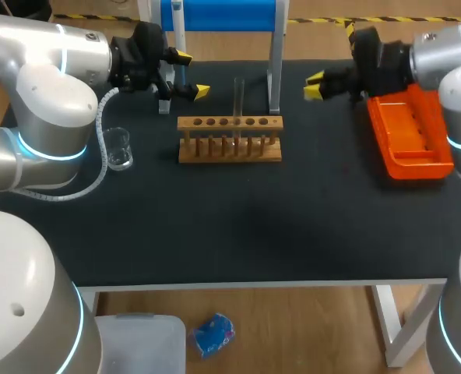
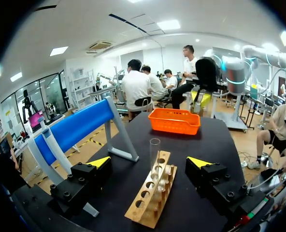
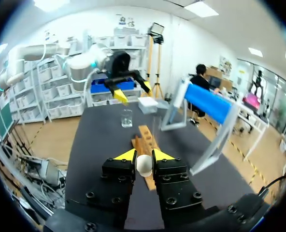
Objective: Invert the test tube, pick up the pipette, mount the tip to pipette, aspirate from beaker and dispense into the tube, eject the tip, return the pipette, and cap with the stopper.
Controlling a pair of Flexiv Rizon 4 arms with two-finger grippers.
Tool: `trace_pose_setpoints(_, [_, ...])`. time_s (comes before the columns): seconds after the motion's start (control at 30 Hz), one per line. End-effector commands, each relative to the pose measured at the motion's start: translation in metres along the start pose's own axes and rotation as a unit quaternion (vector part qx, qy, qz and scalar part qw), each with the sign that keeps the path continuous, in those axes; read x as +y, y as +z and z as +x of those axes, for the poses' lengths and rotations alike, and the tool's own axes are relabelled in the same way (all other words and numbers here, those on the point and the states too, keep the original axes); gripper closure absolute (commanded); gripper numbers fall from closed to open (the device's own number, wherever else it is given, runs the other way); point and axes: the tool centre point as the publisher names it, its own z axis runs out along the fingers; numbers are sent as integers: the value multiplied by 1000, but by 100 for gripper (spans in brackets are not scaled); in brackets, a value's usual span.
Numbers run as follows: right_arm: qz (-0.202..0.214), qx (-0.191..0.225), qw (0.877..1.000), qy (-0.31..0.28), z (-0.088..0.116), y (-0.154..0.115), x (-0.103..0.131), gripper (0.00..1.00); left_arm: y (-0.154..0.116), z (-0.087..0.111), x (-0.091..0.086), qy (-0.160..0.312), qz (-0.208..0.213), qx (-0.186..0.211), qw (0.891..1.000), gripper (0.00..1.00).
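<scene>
Leaving the beaker upright on the worktop, at nine o'clock from the rack and well apart from it, probably so that liquid sits within the left arm's reach.

Hanging the left gripper above the worktop at about eleven o'clock from the rack, fingers spread wide and holding nothing, aiming along the row of holes. Likely parking clear of the tube's mouth.

Standing the test tube upright in a middle hole of the rack, mouth up and uncapped, so ready for closing.

Pinching the stopper in the right gripper, yellow tips pressing on it from both sides, at two o'clock from the rack and apart from the tube. Judging by that, working on the last step, capping. Needing to line the stopper up over the narrow mouth and press down gently, since a skewed push could tip the tube or the rack.

Leaving the orange tray at three o'clock, beside the right arm, seemingly as a store for small parts.
</scene>
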Motion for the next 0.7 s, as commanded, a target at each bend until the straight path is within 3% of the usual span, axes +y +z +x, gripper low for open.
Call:
trace_pose_setpoints(0.03, [3, 21, 999, -25, -7, 3, 23, 100, 0, 0, 1, 1, 2, -1, 1000, 0])
trace_pose_setpoints(0.33, [7, 59, 996, -64, -7, 19, 53, 100, 0, 0, 1, 1, 2, -1, 1000, 0])
trace_pose_setpoints(0.7, [1, 82, 994, -78, -3, 43, 66, 100, 0, 0, 1, 1, 2, -1, 1000, 0])
